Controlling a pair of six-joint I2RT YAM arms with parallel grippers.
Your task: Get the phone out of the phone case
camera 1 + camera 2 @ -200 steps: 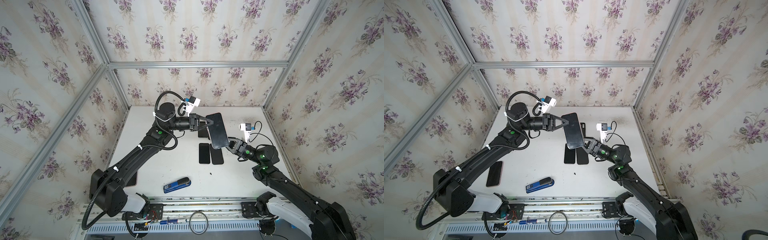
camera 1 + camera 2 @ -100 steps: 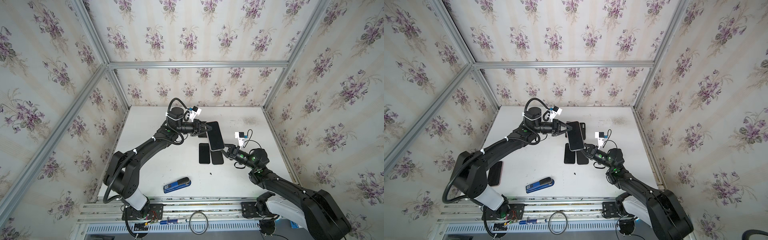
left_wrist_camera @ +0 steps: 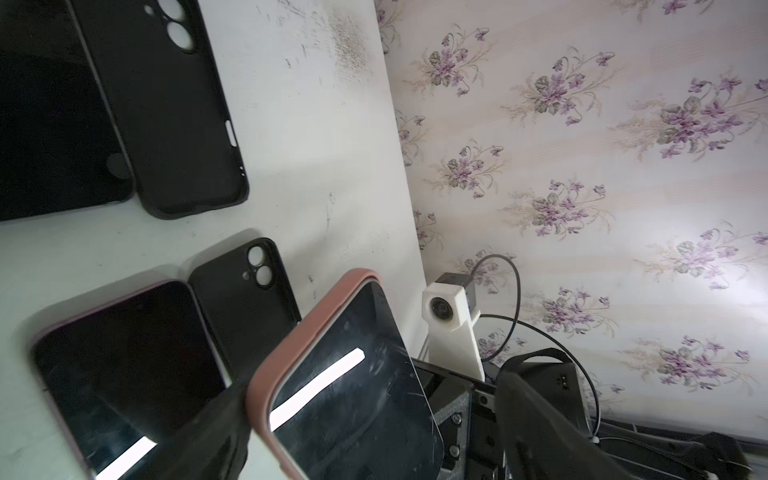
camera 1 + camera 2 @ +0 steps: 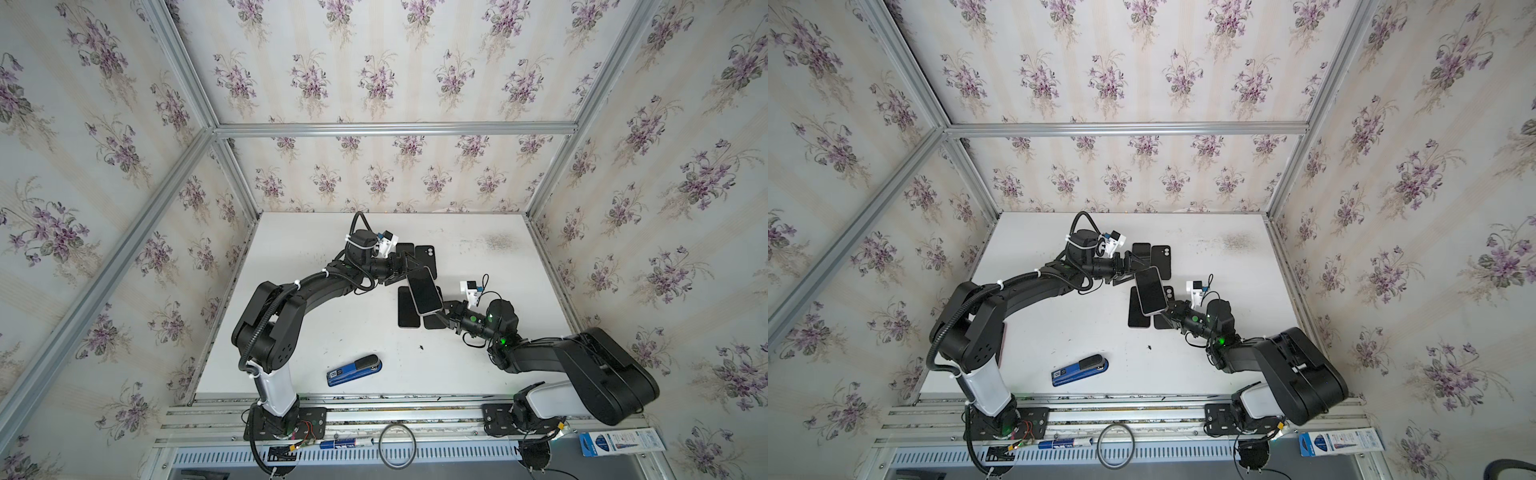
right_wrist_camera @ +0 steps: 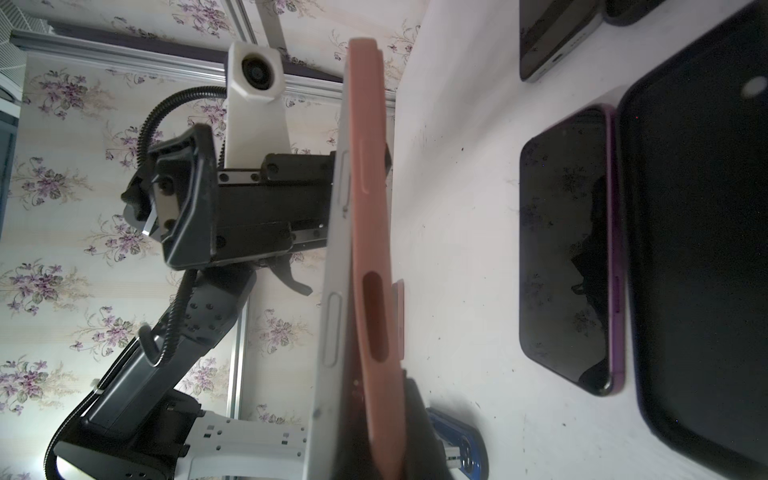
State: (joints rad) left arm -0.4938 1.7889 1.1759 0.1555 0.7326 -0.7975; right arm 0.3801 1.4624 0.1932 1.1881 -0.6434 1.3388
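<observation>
The phone (image 4: 424, 291) sat in its pink case (image 3: 316, 316), lifted clear of the table (image 4: 311, 332) and tilted with the screen up. In both top views it was beyond the blue stapler (image 4: 354, 370), toward the back wall and a little to the right.

The right tool (image 4: 441, 313) was clenched on the end of the phone nearer the stapler.

The left tool (image 4: 405, 270) stood at the end farther from the stapler, its jaws spread wide and gripping nothing. In the left wrist view its fingers (image 3: 540, 432) flanked the phone. One had a clear gap beside the glass. The other lay right against the pink rim, and contact there could not be told.

In the right wrist view the phone's silver side showed bare next to the case. The case wall stood off from the phone along that edge, though the phone was still lodged inside.

Below the raised phone, on the far side of the stapler, a purple-edged phone (image 5: 569, 249) and a black case (image 5: 706, 249) lay flat, side by side.
</observation>
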